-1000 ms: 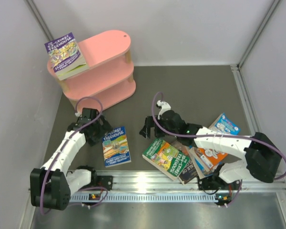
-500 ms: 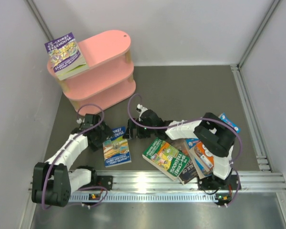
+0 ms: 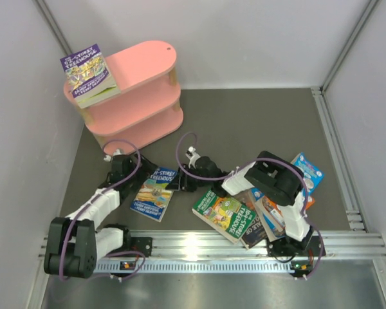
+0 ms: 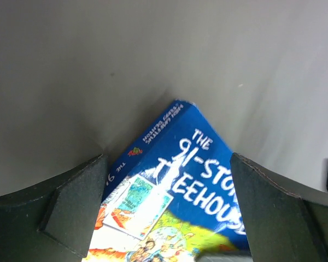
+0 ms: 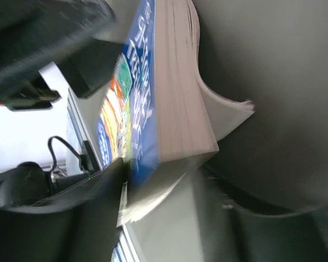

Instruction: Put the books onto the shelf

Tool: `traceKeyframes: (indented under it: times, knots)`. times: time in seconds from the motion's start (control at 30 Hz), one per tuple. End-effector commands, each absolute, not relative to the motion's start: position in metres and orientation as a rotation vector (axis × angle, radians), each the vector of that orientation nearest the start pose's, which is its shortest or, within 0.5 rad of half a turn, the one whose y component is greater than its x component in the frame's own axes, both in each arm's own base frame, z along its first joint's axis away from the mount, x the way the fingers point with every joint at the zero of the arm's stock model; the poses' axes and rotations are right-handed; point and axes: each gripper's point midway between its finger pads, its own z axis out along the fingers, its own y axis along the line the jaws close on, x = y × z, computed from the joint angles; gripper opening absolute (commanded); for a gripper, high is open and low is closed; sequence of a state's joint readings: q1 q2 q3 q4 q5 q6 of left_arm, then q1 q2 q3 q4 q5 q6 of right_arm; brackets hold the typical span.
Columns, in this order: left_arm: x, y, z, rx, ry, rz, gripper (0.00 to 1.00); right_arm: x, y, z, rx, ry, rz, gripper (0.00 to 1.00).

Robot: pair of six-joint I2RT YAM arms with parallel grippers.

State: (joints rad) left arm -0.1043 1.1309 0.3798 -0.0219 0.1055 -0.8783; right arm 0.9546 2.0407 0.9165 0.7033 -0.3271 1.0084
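Observation:
A blue Treehouse book (image 3: 151, 193) lies tilted on the dark table between my two grippers. My left gripper (image 3: 130, 176) stands open at its upper left corner; in the left wrist view the cover (image 4: 191, 185) shows between the spread fingers (image 4: 76, 202). My right gripper (image 3: 178, 182) straddles the book's right edge. In the right wrist view one finger (image 5: 87, 213) rests on the blue cover (image 5: 139, 109), while the other stays a narrow gap from the fanned pages (image 5: 180, 109). The pink shelf (image 3: 141, 71) stands at the back left, with a purple book (image 3: 87, 74) on its top board.
A pile of books lies at the front right: a green one (image 3: 224, 215), a dark one (image 3: 254, 233), an orange and white one (image 3: 278, 212) and a light blue one (image 3: 307, 170). A metal rail (image 3: 199, 248) runs along the near edge. Walls close in on both sides.
My right arm has swung left from the pile to the blue book, and its jaws have narrowed around the book's edge. The book has turned and shifted. My left gripper has edged closer.

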Motion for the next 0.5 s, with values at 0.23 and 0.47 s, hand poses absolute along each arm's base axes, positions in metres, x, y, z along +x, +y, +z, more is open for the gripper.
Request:
traceKeyframes:
  times: [0.23,0.47]
  knots:
    - [0.214,-0.114,0.016,-0.911,2.464,-0.802,0.99,0.192,0.437,0.025,-0.218,2.438,1.322,0.0]
    - [0.223,-0.121,0.059,-0.688,2.348,-0.885,0.99,0.205,0.403,0.081,-0.298,2.303,1.157,0.0]
